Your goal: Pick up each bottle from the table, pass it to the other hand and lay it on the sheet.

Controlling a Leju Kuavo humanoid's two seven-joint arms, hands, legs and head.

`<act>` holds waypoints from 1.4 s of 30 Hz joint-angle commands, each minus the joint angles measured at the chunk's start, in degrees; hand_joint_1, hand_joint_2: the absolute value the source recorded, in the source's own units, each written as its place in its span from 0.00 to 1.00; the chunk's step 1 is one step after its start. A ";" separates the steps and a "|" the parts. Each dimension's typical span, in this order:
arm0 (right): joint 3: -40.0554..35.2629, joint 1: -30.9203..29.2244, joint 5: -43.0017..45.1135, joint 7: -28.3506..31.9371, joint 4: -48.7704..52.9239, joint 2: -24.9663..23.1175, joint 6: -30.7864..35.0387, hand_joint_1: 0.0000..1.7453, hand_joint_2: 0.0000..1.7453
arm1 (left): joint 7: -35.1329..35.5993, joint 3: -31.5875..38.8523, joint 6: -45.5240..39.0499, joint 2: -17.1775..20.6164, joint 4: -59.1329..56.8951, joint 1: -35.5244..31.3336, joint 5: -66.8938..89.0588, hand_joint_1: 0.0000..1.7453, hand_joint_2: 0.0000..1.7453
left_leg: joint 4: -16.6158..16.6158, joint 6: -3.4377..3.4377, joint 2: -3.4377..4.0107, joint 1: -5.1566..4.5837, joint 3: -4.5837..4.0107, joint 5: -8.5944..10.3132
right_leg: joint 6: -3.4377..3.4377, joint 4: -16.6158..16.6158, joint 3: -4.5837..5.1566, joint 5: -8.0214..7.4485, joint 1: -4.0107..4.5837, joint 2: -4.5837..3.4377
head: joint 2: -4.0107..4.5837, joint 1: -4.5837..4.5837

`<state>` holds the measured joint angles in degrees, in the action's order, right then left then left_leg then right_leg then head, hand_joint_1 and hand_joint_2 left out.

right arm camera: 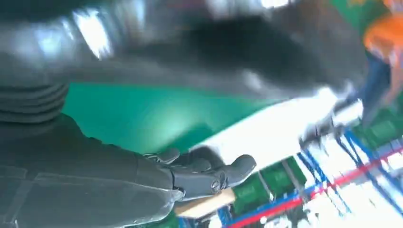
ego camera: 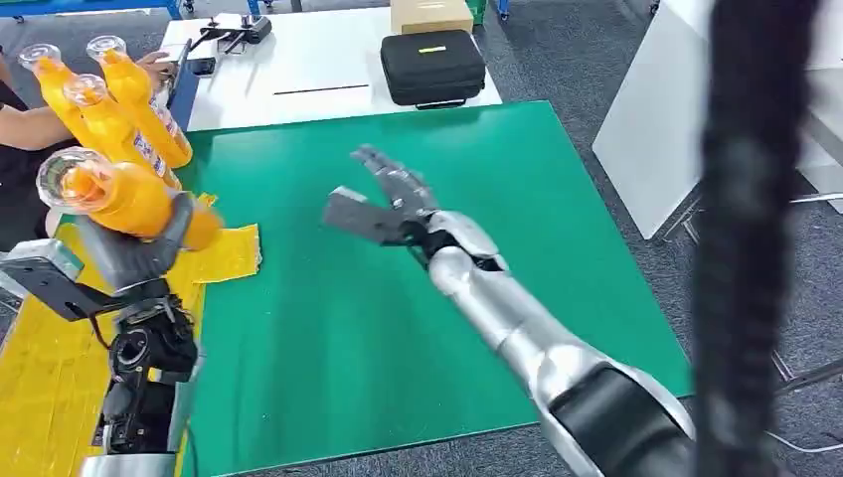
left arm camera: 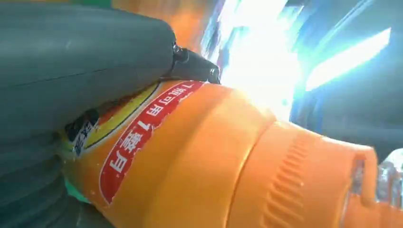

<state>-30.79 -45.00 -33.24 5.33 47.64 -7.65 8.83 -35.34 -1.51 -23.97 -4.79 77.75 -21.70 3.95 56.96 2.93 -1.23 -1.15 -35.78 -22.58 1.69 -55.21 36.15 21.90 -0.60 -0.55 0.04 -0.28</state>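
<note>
My left hand (ego camera: 139, 243) grips an orange detergent bottle (ego camera: 119, 194) by its body, held up above the left edge of the green mat (ego camera: 398, 288) and the yellow sheet (ego camera: 50, 368). In the left wrist view the same bottle (left arm camera: 199, 161) shows its red label, with my finger lying beside it. Three more orange bottles (ego camera: 119, 109) stand upright at the mat's far left corner. My right hand (ego camera: 383, 204) hovers over the middle of the mat, fingers spread and holding nothing; its thumb (right arm camera: 209, 178) shows in the right wrist view.
A white table (ego camera: 298, 60) behind the mat carries a black case (ego camera: 432, 68), a cardboard box (ego camera: 429, 14) and a small black device (ego camera: 234, 30). A person's arm (ego camera: 30, 124) reaches in at the far left. White boards (ego camera: 661, 129) stand to the right.
</note>
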 commanded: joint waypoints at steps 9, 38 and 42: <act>14.36 4.68 2.37 2.61 19.86 8.88 -4.16 0.00 0.00 | -0.07 13.76 -16.03 -0.13 -13.06 -3.72 58.22 1.00 1.00 | 0.01 -0.20 -0.07 0.06 0.24 -0.12 | -0.06 -0.01 -0.29 0.18 0.06 0.20 | 0.00 0.00; 2.43 -0.38 13.29 5.55 14.70 13.94 -7.84 0.00 0.00 | 23.78 -1.60 10.11 9.66 -63.49 -15.65 76.00 0.00 0.00 | -0.08 -0.31 0.20 0.04 0.72 -0.07 | -0.11 0.03 -0.70 0.05 0.05 0.01 | 0.00 0.00; 1.72 -0.52 13.79 5.47 13.38 13.57 -7.49 0.00 0.00 | 20.91 -0.48 11.61 9.92 -63.09 -16.52 73.55 0.00 0.00 | -0.05 -0.36 0.14 0.06 0.81 -0.02 | -0.12 0.02 -0.84 0.06 0.06 0.05 | 0.00 -0.02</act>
<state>-24.66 -42.22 -20.09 11.21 65.55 4.85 1.29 -11.59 -3.21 -15.36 4.68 20.00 -38.56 80.02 56.89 2.80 -1.39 -1.16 -35.11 -22.44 1.63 -55.23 35.41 21.93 -0.61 -0.34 0.04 -0.31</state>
